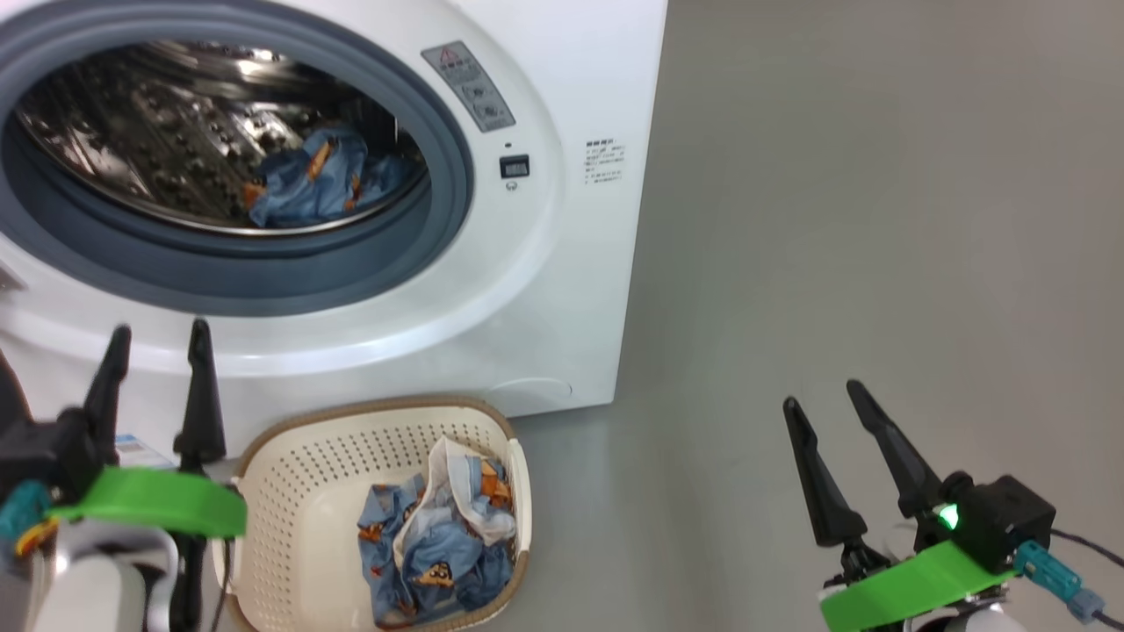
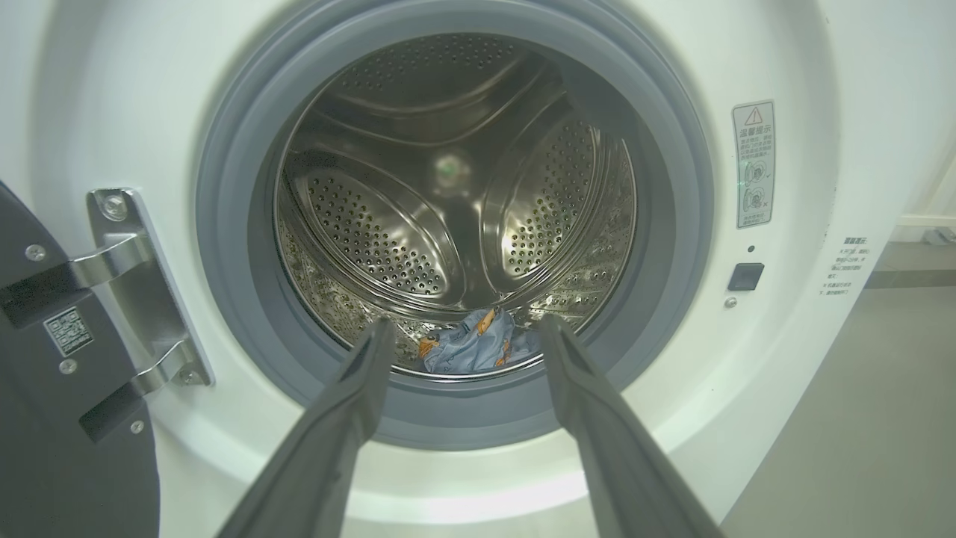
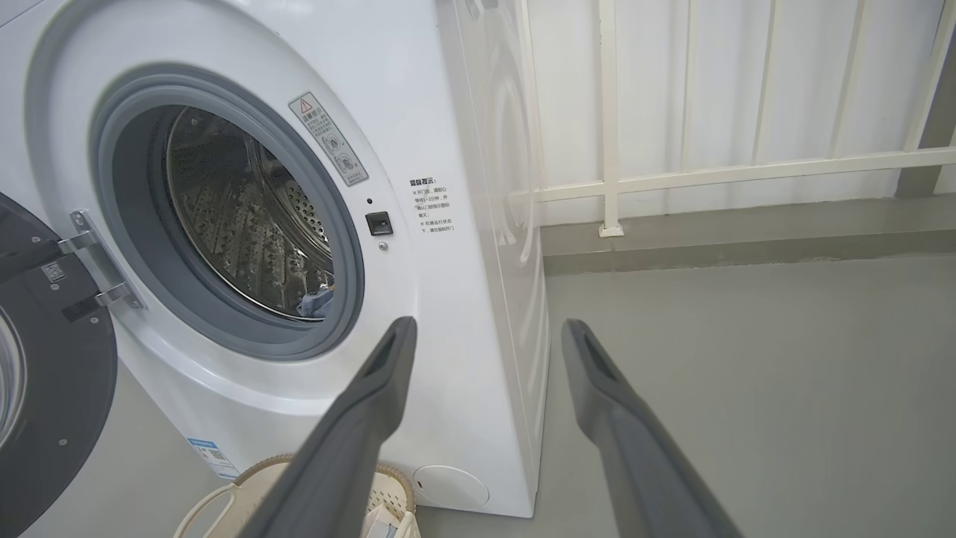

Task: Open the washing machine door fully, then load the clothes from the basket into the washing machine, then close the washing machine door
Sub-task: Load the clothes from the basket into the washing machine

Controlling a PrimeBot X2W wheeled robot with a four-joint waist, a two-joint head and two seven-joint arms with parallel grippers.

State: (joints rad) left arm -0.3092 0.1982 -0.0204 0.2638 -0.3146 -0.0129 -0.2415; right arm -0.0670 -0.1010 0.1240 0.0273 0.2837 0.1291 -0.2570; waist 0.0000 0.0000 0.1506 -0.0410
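A grey warning label (image 2: 753, 164) is seen at the upper right of the left wrist view, on the white front of the washing machine (image 2: 821, 60). A red triangle with an exclamation mark is printed at its top, above Chinese characters and two pictograms too fine to be read. Further right, a short block of Chinese print (image 2: 846, 267) is set on the same front. A QR code sticker (image 2: 69, 330) is carried by the washing machine door (image 2: 45, 463) at the left edge. A blue sticker (image 3: 212, 454), unreadable, is found low on the machine's front in the right wrist view.
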